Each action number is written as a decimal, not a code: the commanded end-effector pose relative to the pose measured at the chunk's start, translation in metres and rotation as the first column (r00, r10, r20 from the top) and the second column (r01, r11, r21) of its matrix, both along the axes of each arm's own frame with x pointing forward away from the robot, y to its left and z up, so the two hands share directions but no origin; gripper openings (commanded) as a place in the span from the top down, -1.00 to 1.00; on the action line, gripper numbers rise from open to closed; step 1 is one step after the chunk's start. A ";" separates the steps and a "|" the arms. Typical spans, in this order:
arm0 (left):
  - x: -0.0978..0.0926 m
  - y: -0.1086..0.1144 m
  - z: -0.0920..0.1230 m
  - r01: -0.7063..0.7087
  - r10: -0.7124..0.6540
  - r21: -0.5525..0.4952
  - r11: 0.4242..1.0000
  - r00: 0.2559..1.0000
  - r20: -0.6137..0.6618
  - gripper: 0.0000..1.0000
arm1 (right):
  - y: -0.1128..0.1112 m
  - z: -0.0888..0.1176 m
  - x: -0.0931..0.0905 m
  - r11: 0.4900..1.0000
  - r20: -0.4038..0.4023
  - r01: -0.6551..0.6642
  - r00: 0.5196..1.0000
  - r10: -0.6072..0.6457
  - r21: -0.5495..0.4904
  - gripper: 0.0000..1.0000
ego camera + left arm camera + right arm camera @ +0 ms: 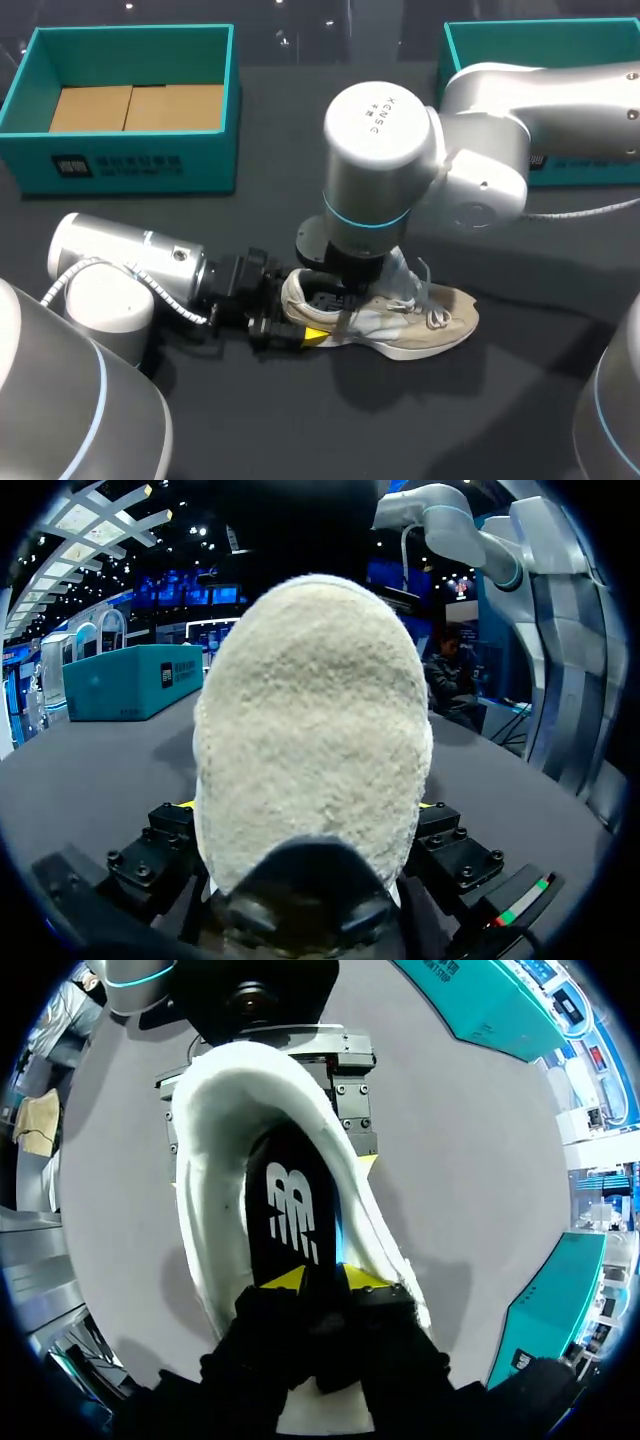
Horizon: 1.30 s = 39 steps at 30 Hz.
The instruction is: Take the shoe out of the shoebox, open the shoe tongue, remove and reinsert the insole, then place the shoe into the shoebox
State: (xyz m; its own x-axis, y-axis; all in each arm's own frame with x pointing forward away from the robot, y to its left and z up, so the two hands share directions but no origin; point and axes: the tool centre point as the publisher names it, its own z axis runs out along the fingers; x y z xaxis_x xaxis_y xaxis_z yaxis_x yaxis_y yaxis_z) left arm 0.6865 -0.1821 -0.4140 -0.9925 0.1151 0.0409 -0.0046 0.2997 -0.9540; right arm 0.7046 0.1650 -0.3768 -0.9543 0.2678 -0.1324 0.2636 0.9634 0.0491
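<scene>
You are seeing the shoe (425,325) lying on its sole on the dark table (300,430), just below the middle of the head view and outside the shoebox (130,165). Its long axis is running almost level across the frame, dipping slightly toward the right. The toe is pointing to the right and the fuzzy cream heel (315,710) to the left.

Your left arm (120,265) is lying low at the left of the frame. Its left gripper (298,320) is sitting at the heel end. From the left wrist, the heel is filling the space between the fingers, with a sliver of yellow tip showing against each side of it. So that gripper is clasping the shoe by the heel, spread about as wide as the heel.

Your right arm (480,150) is entering from the right, its wrist standing over the shoe's opening. The right gripper (325,1278) is pointing straight down into it. Its two yellow tips are sitting close together, one on top of the black insole (290,1210) and the other past its blue edge, so it is pinching the insole.

The open teal shoebox is standing at the upper left of the frame, well apart from the shoe. A second teal box (450,45) is sitting at the upper right.
</scene>
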 end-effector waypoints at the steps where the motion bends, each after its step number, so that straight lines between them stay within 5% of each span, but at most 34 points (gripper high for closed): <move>1: -0.001 0.000 0.000 0.000 0.000 0.001 1.000 1.000 0.001 1.00 | -0.004 -0.002 0.001 1.000 0.002 0.006 1.000 -0.006 0.008 0.27; 18: -0.001 0.000 0.000 0.000 0.000 0.001 1.000 1.000 0.001 1.00 | 0.001 -0.056 0.000 0.996 -0.181 -0.032 0.982 0.047 0.081 0.25; 20: -0.001 0.000 0.000 0.000 0.000 0.001 1.000 1.000 0.001 1.00 | -0.001 -0.060 -0.004 0.996 -0.203 -0.030 0.978 0.047 0.082 0.48; 21: -0.001 0.000 0.000 0.000 0.000 0.001 1.000 1.000 0.001 1.00 | -0.002 -0.061 -0.006 0.996 -0.208 -0.028 0.977 0.045 0.084 0.82; 22: -0.001 0.000 0.000 0.000 0.000 0.001 1.000 1.000 0.001 1.00 | -0.004 -0.061 -0.008 0.996 -0.209 -0.028 0.977 0.045 0.087 1.00; 32: -0.001 0.000 0.000 0.000 0.000 0.001 1.000 1.000 0.001 1.00 | -0.024 -0.042 -0.032 0.992 -0.207 -0.002 0.978 0.028 0.124 1.00; 39: -0.001 0.000 0.000 0.000 0.000 0.001 1.000 1.000 0.001 1.00 | -0.040 -0.018 -0.034 0.969 -0.153 -0.037 0.985 0.077 0.246 1.00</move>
